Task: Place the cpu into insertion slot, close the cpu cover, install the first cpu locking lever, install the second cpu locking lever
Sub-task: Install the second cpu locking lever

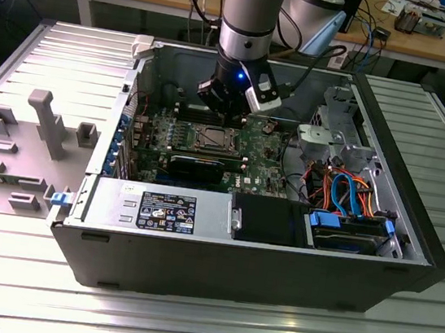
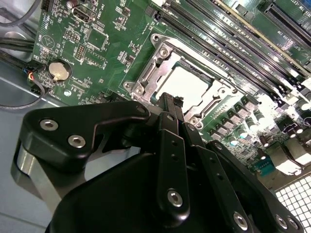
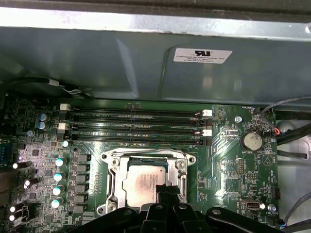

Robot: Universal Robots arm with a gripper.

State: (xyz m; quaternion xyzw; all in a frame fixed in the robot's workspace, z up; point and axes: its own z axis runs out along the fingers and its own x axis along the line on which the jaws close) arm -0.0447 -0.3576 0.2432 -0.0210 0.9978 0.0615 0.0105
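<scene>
Above the cpu (image 3: 142, 183) under its cpu cover (image 3: 112, 171), the tool (image 3: 164, 190) hangs shut and empty, memory slots (image 3: 133, 124) alongside

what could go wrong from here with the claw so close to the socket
1. The claw sits right at the edge of the cpu cover, which lies closed over the cpu; a slight misalignment might press on the chip instead of a lever.
2. The memory slots and capacitors crowd the insertion slot, so a sideways drift may strike them.
</scene>
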